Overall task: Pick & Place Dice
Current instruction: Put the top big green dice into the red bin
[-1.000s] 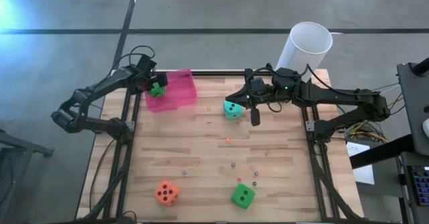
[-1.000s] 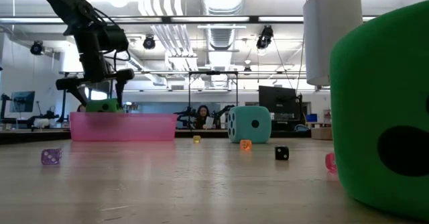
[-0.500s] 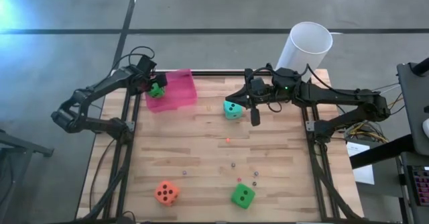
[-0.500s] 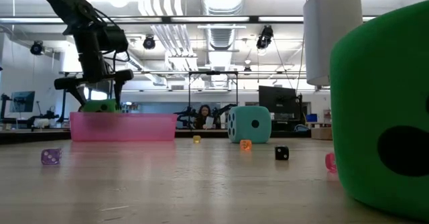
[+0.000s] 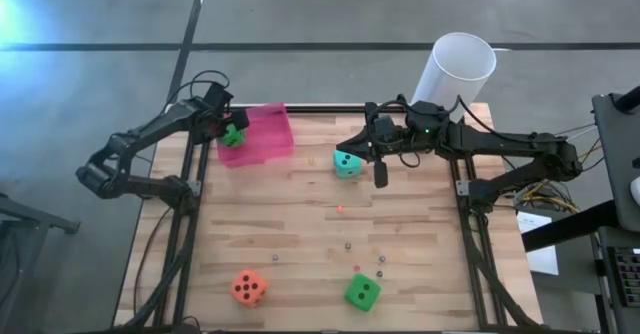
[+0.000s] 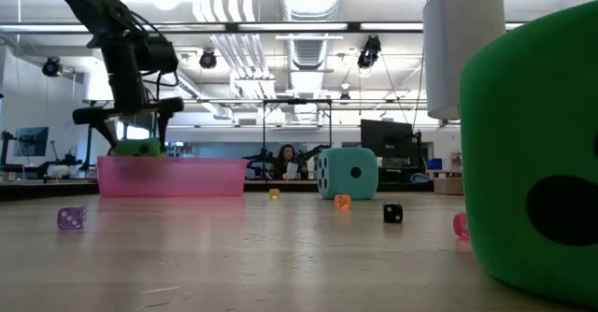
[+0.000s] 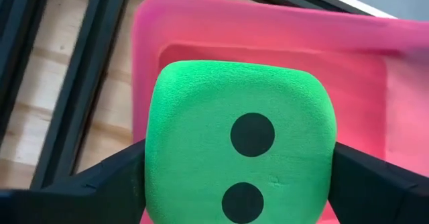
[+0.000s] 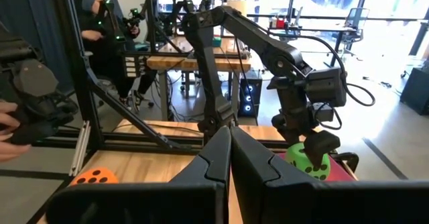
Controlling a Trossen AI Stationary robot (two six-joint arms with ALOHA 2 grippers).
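Pale wooden planks make up the worktop (image 5: pixel 300 224), which sits in a black metal frame on a grey concrete floor.

At the far left corner lies a shallow pink tray (image 5: pixel 262 134) with rounded, smooth plastic walls. The left gripper (image 5: pixel 230 126) hangs over its left end, and its dark fingers (image 7: pixel 100 180) flank a bright green die (image 7: pixel 241 157), a soft, foam-like cube with rounded edges and black pips. The fingers stand wide on either side of this die, about level with the tray's rim; whether they press on it or have let go cannot be told.

Near the front left of the worktop rests an orange die (image 5: pixel 248 288), of the same spongy look. Tiny dice (image 5: pixel 347 244) are scattered over the middle planks, some dark, some pink or red.

A second bright green die (image 5: pixel 362 292) sits at the front, right of the orange one, and fills the right edge of the low view. Farther back, near the middle, a teal die (image 5: pixel 347 163) stands on the wood.

The right gripper (image 5: pixel 381 177) hovers high above the worktop, with its fingers (image 8: pixel 251 160) pressed together on nothing.

Behind the right arm, a tall white cylinder (image 5: pixel 458 71) stands at the far right corner, smooth and open-topped.
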